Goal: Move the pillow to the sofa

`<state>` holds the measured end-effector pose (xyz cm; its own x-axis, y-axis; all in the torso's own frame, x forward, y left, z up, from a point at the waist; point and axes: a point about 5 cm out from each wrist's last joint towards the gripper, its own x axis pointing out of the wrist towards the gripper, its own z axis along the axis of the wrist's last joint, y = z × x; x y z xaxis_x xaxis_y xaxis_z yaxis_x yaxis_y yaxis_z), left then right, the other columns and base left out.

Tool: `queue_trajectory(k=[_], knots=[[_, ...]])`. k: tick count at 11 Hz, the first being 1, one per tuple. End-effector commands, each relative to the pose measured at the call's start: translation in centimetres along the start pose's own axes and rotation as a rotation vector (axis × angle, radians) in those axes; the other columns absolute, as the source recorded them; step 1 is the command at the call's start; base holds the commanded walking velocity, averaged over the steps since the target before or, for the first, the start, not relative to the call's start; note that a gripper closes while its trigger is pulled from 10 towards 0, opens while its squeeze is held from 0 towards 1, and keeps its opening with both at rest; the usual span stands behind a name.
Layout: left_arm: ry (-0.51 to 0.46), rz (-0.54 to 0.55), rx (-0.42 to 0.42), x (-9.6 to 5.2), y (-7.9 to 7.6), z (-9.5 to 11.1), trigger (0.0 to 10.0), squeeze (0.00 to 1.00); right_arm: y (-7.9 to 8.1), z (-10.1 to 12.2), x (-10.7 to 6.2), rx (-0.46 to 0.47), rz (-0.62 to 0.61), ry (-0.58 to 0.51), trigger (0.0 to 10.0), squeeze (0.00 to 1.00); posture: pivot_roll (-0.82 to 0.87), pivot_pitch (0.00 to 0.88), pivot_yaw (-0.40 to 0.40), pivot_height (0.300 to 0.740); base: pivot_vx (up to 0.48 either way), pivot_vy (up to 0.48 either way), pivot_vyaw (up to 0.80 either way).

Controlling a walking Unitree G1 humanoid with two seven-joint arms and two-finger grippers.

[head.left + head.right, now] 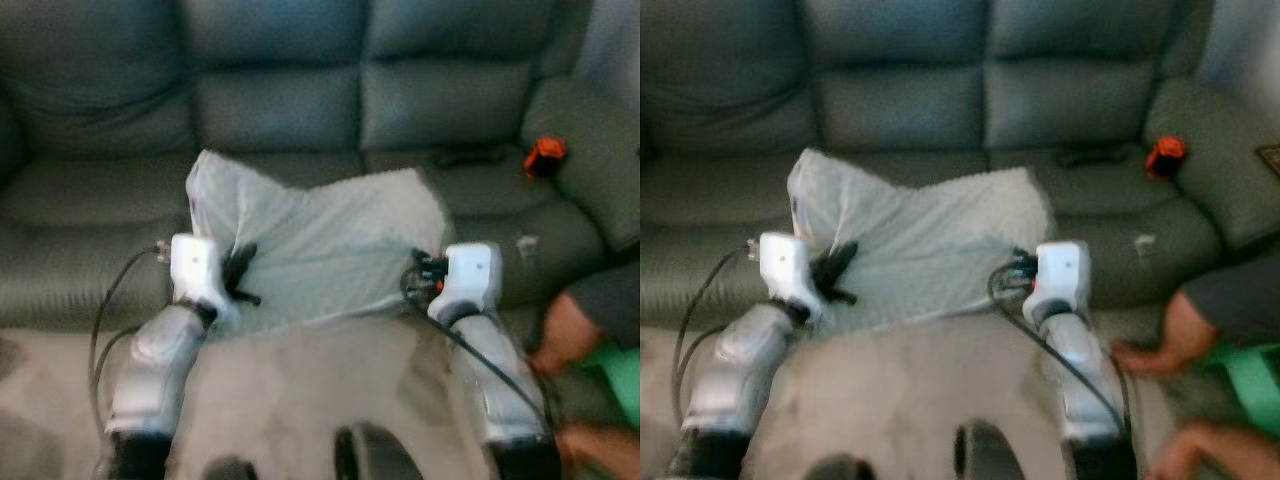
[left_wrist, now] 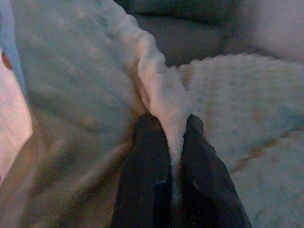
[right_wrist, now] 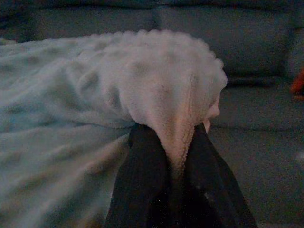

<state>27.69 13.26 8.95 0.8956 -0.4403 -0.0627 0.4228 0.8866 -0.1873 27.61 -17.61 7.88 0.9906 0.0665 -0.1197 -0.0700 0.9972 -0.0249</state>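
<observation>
A white, nubby-textured pillow (image 1: 310, 245) hangs in the air in front of a grey-green sofa (image 1: 300, 110), held at both of its near corners. The left gripper (image 2: 175, 142) pinches a raised fold of the pillow's fabric between its two black fingers, and the right gripper (image 3: 176, 147) likewise pinches the opposite corner. A small orange object (image 1: 545, 156) rests on the sofa's right seat, well apart from the pillow, and a person's arm (image 1: 1160, 345) shows at the lower right.

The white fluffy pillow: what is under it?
Under the white fluffy pillow, held by left gripper and right gripper, is only air, in front of the grey-green leather sofa. The seat behind it is partly hidden.
</observation>
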Motion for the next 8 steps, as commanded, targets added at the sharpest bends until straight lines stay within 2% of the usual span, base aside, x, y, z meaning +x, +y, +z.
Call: queue_trajectory(k=[1, 3, 4, 8], knots=[[-0.022, -0.004, 0.023, -0.24, 0.42, 0.79, 10.0, 0.00, 0.87, 0.99, 0.31, 0.007, 0.027, -0.046, 10.0, 0.00, -0.08, 0.113, -0.026, 0.740, 0.480, 0.000, 0.00], [-0.011, -0.001, 0.014, 0.05, 0.34, 0.70, 10.0, 0.00, 0.72, 1.02, 0.39, 0.009, 0.024, -0.045, 10.0, 0.00, -0.08, 0.113, -0.023, 0.740, 0.443, 0.000, 0.00], [-0.006, -0.001, 0.007, 0.24, 0.31, 0.66, 10.0, 0.00, 0.62, 0.99, 0.40, 0.008, 0.022, -0.042, 10.0, 0.00, -0.09, 0.113, -0.024, 0.740, 0.259, 0.405, 0.00], [0.008, 0.012, 0.010, 0.39, 0.43, 0.53, 10.0, 0.00, 0.85, 0.99, 0.47, 0.002, 0.030, -0.036, 10.0, 0.00, -0.09, 0.114, -0.026, 0.740, 0.000, 0.478, 0.00]])
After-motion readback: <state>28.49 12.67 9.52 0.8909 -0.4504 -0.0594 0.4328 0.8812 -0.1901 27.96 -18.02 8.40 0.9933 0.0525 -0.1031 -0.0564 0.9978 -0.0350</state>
